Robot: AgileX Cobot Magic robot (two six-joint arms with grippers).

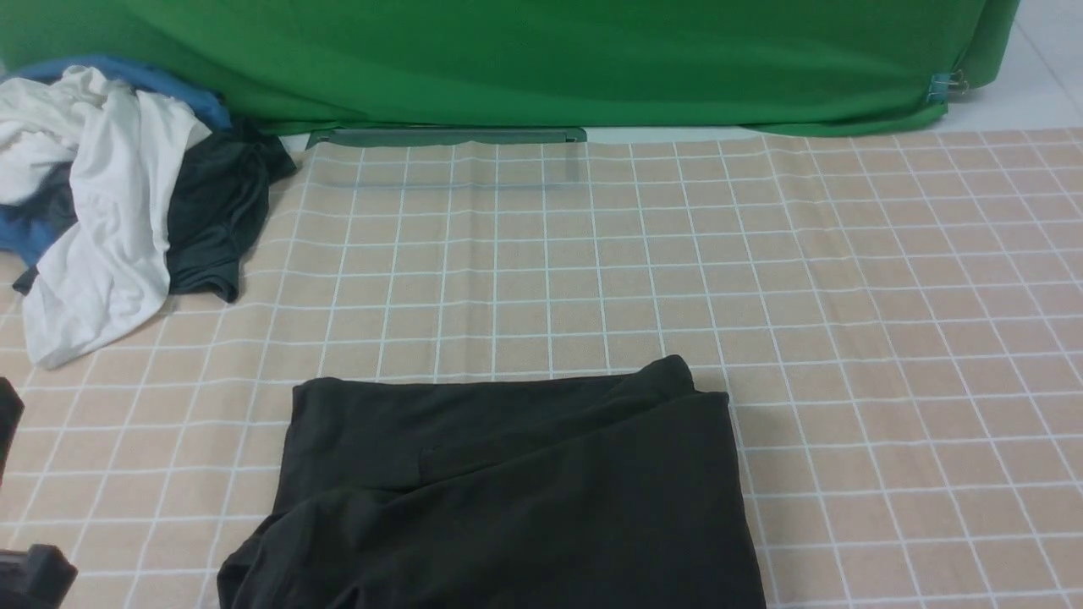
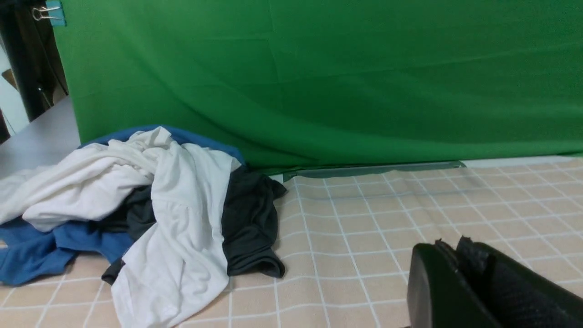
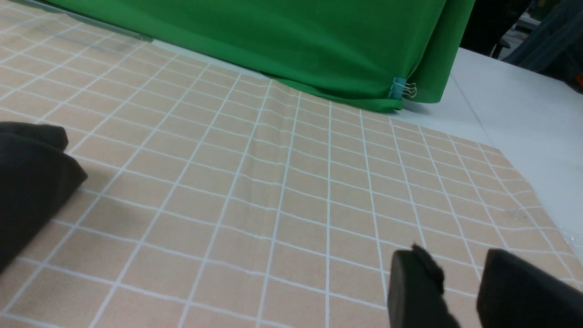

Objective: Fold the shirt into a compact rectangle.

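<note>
The black shirt [image 1: 508,482] lies folded into a rough rectangle at the near middle of the checked cloth, its near part spreading wider toward the front edge. One corner of the shirt [image 3: 27,182] shows in the right wrist view. My left gripper [image 2: 451,243] is shut with nothing between its fingers, hovering over bare cloth near the clothes pile. My right gripper [image 3: 455,262] stands open and empty above the cloth, well to the right of the shirt. A dark bit of the left arm [image 1: 34,575] shows at the front view's lower left corner.
A heap of clothes sits at the far left: a white garment [image 1: 110,211], a dark grey garment [image 1: 216,220] and a blue one [image 1: 169,80]. A green backdrop [image 1: 541,59] closes the far side. The beige checked tablecloth [image 1: 592,254] ends at the bare white table [image 3: 524,118] on the right.
</note>
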